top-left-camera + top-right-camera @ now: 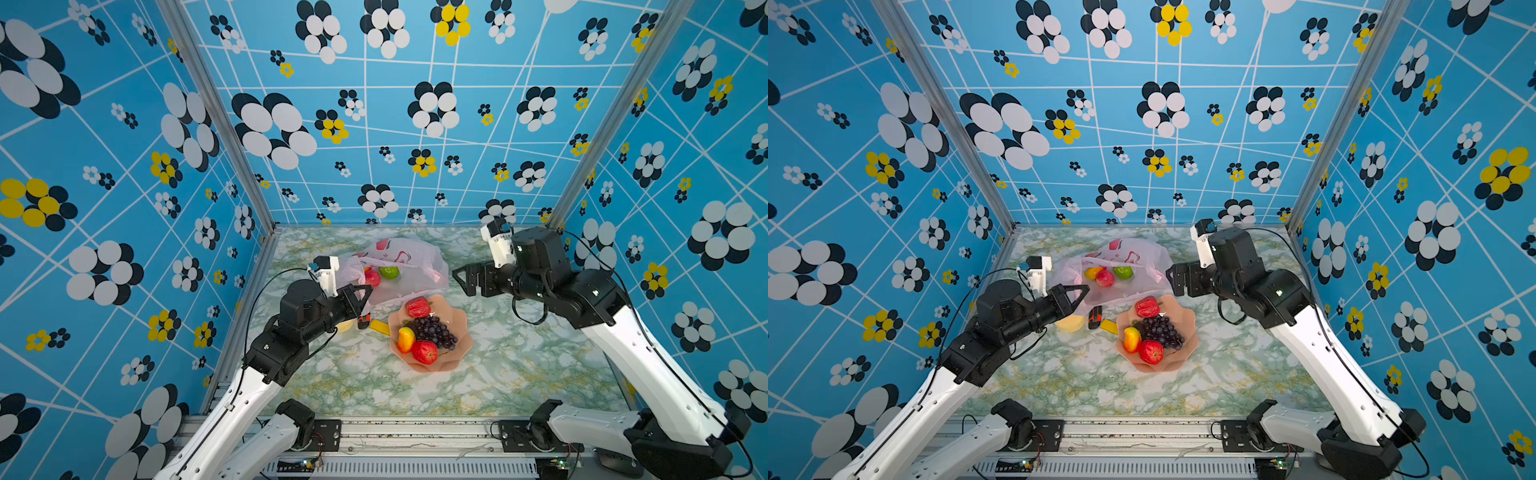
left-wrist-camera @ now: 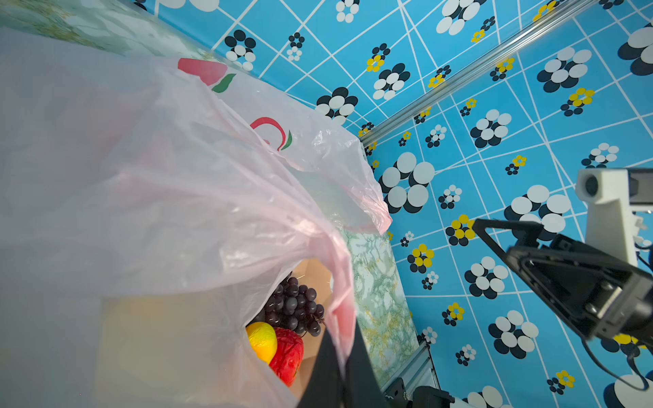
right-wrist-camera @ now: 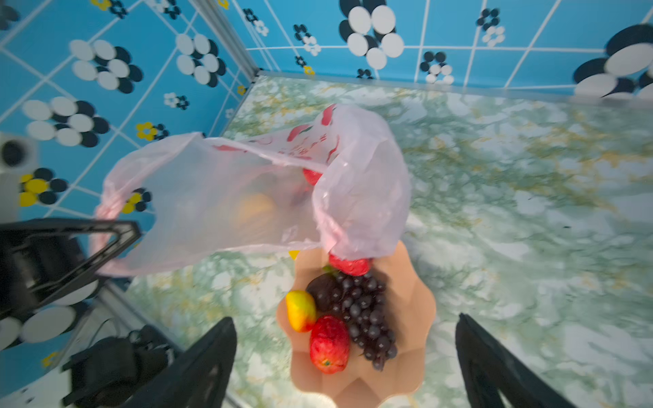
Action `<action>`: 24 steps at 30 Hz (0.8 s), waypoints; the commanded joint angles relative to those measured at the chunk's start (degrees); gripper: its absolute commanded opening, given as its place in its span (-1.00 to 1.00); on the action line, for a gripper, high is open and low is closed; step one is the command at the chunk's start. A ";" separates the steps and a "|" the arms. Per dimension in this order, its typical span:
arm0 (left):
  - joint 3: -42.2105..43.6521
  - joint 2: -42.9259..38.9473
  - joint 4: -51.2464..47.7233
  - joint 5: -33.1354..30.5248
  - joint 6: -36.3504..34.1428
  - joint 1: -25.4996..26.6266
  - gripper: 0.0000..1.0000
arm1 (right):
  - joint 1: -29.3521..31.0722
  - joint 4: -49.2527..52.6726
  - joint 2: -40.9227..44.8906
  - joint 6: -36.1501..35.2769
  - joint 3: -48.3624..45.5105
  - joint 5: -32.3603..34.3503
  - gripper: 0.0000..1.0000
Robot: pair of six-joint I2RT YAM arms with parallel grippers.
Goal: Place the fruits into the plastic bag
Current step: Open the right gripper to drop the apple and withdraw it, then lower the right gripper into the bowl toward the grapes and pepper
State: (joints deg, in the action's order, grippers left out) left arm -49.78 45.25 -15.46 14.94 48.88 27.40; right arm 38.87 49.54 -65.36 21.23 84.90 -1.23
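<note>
The left jaws were shut on the bag (image 1: pixel 401 262), pinching one handle and holding that side of the mouth up off the tabletop (image 1: pixel 519 365). The left wrist view showed pink film caught between the black fingers (image 2: pixel 365 378). Three fruits lay inside: an apple (image 1: pixel 1105 278), a green one (image 1: pixel 1123 272) and a mango (image 1: pixel 1093 272).

The right jaws stood wide apart and empty, hovering just right of the bag and above the far side of the bowl (image 1: pixel 464 345). The bowl held the rest: a pepper piece (image 1: pixel 417 306) at the far rim, where the bag's loose edge hung over it, then the grapes (image 3: pixel 365 314), a second mango (image 3: pixel 301 311) and a second apple (image 3: pixel 329 344) nearest the robot.

The right arm (image 1: pixel 648 365) was the free one and the nearer to the bowl, so the pick looked to be its job. In the right wrist view the bowl sat ahead of and below the jaws, between the two fingers. The grape bunch ran lengthwise along the reach (stem end toward the bag), so the jaws would probably close across its narrow width. The bag mouth lay just beyond the bowl, so the carry would be short.
</note>
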 commanded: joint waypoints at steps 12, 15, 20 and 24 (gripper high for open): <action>-0.73 -1.57 0.43 1.24 -0.39 0.02 -1.00 | 17.40 -12.34 -5.79 14.53 -19.15 6.07 0.62; -0.58 -1.50 0.94 1.53 0.07 0.02 -1.00 | 18.26 -12.99 -11.29 14.04 -17.05 6.35 0.60; -0.23 -1.92 1.22 1.02 0.41 0.07 -1.00 | 19.14 -11.14 -18.31 12.39 -12.33 9.17 0.59; -0.30 -1.40 1.49 1.14 0.36 0.13 -1.00 | 19.14 -10.58 -22.72 11.00 -10.34 8.99 0.58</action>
State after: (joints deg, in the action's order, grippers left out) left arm -49.78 44.23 -15.03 15.44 48.93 27.40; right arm 57.74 38.52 -85.93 33.67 72.16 6.00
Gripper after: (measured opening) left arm 0.040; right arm 0.793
